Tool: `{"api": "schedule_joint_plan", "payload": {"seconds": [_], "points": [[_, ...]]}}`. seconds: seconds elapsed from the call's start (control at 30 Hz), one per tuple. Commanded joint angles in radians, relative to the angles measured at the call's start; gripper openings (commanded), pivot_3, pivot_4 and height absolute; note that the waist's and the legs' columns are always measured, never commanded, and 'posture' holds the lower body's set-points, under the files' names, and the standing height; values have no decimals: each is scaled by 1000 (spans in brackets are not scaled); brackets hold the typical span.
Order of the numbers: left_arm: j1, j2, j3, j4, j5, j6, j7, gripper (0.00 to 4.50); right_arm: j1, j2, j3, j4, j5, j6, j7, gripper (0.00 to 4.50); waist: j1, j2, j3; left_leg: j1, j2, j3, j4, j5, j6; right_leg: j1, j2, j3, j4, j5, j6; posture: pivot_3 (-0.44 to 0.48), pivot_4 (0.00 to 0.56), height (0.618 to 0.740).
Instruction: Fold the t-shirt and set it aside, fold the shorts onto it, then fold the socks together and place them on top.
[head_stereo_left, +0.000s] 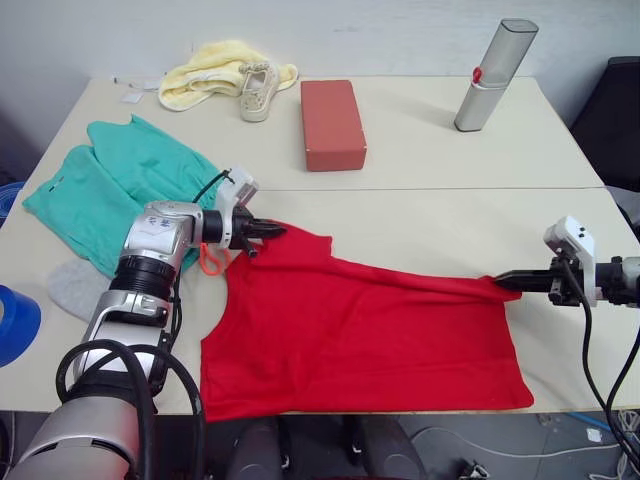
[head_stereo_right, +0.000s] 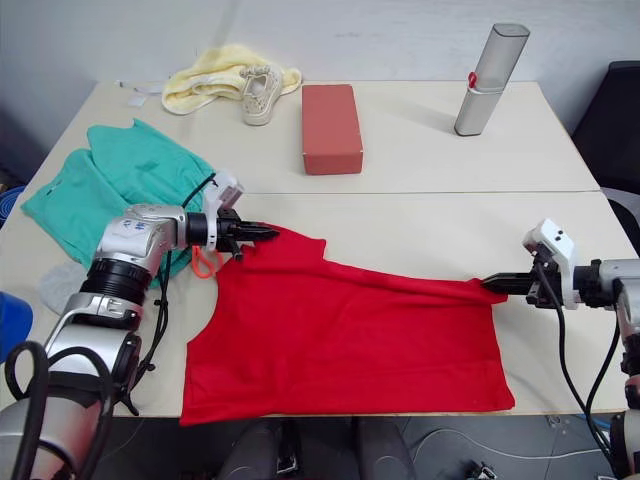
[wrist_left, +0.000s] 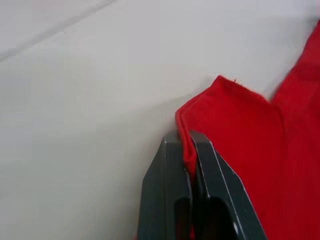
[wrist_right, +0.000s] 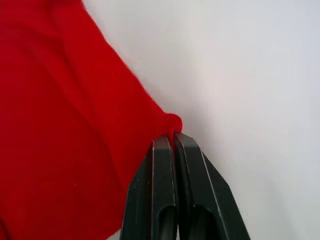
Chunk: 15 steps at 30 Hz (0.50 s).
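The t-shirt (head_stereo_left: 360, 335) lies spread on the near half of the tabletop (head_stereo_left: 430, 215), its near hem running along the near edge and its right corner close to the near right edge; the left gripper (head_stereo_left: 272, 231) is clamped tight on a folded fabric edge at the tee's far left corner, and the right gripper (head_stereo_left: 506, 281) is pinched closed on the tee's far right corner, the cloth drawn in a taut ridge between them; bare tabletop lies open on the far side of that ridge, up to the seam across the middle; the shorts (head_stereo_left: 115, 190) lie flat at the left edge, just left of the left arm, their orange drawstring (head_stereo_left: 211, 261) looping out next to the tee; a grey sock (head_stereo_left: 76, 285) sits near the left edge, nearer than the shorts; along the far side stand a red box (head_stereo_left: 332, 123), a silver case (head_stereo_left: 494, 75) leaning upright at the right, and a pale yellow cloth (head_stereo_left: 215, 70) with a small shoe (head_stereo_left: 258, 92) resting against it.
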Motion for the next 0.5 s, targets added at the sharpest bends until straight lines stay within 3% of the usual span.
{"api": "schedule_joint_plan", "payload": {"seconds": [0.03,0.1,0.33,0.5], "points": [[39,47,17,-85,-10,-173,-100,21,28,4,-85,-46,17,-163,-27,0,-1,0,0,0,1,0,0,0,0,0,0,0,0,0,0,0,150,740],[78,73,8,-108,-4,-257,-162,21,50,18,-119,-53,16,-249,-60,0,-2,0,0,1,1,1,0,0,0,0,1,0,0,0,0,0,150,740],[200,49,91,-197,-55,-504,-160,21,164,64,-177,-101,-23,-620,-152,0,2,0,0,1,1,1,1,0,0,1,0,1,0,0,0,0,150,740],[284,59,105,-240,-57,-613,-164,21,218,70,-198,-92,-40,-781,-209,0,0,0,0,2,1,0,0,0,0,2,0,1,-1,0,0,0,150,740]]}}
